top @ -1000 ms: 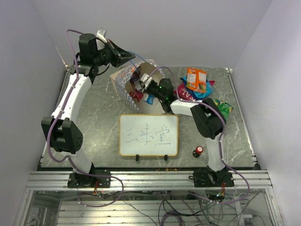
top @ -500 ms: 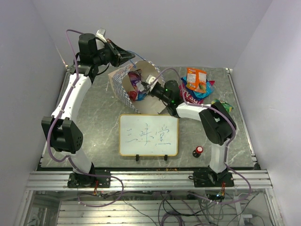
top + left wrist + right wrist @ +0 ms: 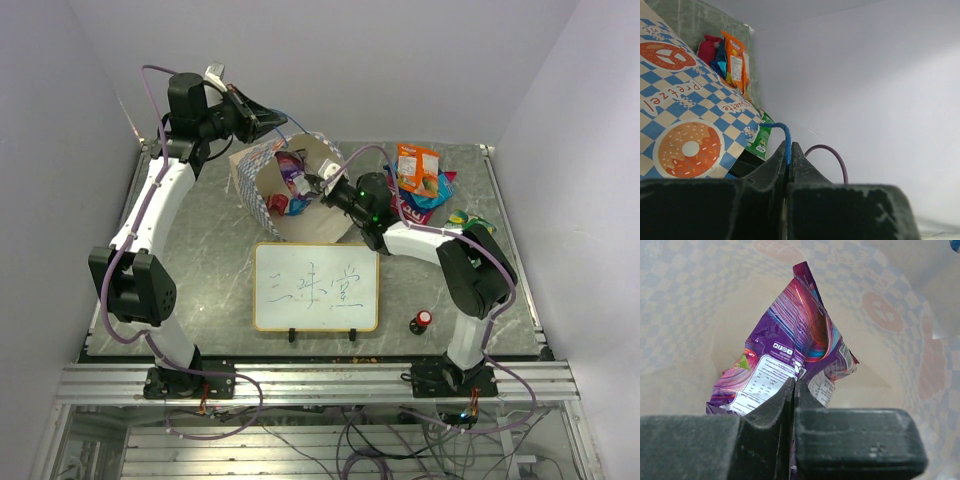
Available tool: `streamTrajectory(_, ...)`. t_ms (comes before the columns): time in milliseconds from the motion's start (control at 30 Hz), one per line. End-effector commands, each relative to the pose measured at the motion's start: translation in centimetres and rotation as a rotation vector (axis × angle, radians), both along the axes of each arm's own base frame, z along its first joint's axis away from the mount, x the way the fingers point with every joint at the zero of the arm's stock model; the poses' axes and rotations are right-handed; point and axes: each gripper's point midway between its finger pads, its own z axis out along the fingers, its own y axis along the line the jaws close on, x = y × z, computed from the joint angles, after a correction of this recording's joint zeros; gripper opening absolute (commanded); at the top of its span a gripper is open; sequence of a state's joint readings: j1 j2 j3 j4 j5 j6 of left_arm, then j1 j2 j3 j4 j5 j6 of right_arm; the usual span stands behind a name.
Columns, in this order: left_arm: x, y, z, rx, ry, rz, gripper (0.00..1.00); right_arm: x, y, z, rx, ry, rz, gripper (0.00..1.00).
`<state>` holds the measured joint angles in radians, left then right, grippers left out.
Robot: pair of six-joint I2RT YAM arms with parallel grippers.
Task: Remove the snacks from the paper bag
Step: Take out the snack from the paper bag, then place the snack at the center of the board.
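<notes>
My left gripper (image 3: 789, 150) is pinched tight on the bag's thin blue cord (image 3: 785, 134), holding the bag (image 3: 262, 188) tipped with its mouth facing the right arm. My right gripper (image 3: 794, 390) is inside that mouth, its jaws closed on the lower edge of the purple packet (image 3: 790, 352). The packet is glossy, crinkled foil with a white panel of small print I can't read, and the tan paper walls sit close around it on all sides.

The bag sits near the table's (image 3: 205, 255) rear edge. The whiteboard (image 3: 316, 286) stands just in front of it, so there is little room there. The stone-patterned surface to the left is bare. The other snacks lie in a pile (image 3: 420, 180) at the rear right, orange and blue on top, with a green one (image 3: 470, 222) a little apart. A red-capped knob (image 3: 422, 321) sits near the right arm's base.

The bag's outside is blue-and-white check with orange doughnut and pretzel prints and the word "Pretzel". The whiteboard carries handwritten characters.
</notes>
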<state>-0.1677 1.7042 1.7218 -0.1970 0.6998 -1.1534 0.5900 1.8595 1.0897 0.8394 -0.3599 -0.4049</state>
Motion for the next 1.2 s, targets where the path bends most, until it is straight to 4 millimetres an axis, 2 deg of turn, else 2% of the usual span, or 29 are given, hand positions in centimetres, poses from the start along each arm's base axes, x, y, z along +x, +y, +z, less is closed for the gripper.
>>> streamTrajectory(0, 0.0, 0.4, 1.8, -0.02, -0.056, 0.016, 0.07, -0.7, -0.2, 3.9, 0.078, -0.047, 0.02, 0.0)
streamTrajectory(267, 0.4, 0.4, 1.8, -0.021, -0.054, 0.017, 0.07, -2.0, -0.8, 4.7, 0.112, -0.015, 0.027, 0.0)
streamTrajectory(433, 0.6, 0.4, 1.5, -0.024, -0.049, 0.021, 0.07, -3.2, -1.3, 6.6, 0.126, -0.014, 0.038, 0.0)
streamTrajectory(567, 0.9, 0.3, 1.7, -0.025, -0.054, 0.027, 0.07, -4.8, -2.0, 7.9, 0.134, -0.001, 0.056, 0.0)
streamTrajectory(633, 1.0, 0.4, 1.9, -0.027, -0.059, 0.031, 0.07, -6.1, -2.6, 7.1, 0.113, 0.029, 0.068, 0.0)
streamTrajectory(700, 1.1, 0.4, 2.2, -0.028, -0.064, 0.032, 0.07, -7.5, -3.5, 8.0, 0.112, 0.019, 0.069, 0.0)
streamTrajectory(733, 1.1, 0.4, 2.2, -0.026, -0.065, 0.034, 0.07, -7.9, -3.8, 7.6, 0.096, 0.03, 0.064, 0.0)
streamTrajectory(867, 1.3, 0.5, 1.8, -0.017, -0.059, 0.042, 0.07, -10.0, -6.0, 8.6, 0.062, 0.022, 0.033, 0.0)
streamTrajectory(1167, 1.3, 1.0, -0.4, 0.032, -0.018, 0.074, 0.07, -12.7, -12.2, 10.2, 0.011, 0.04, -0.173, 0.0)
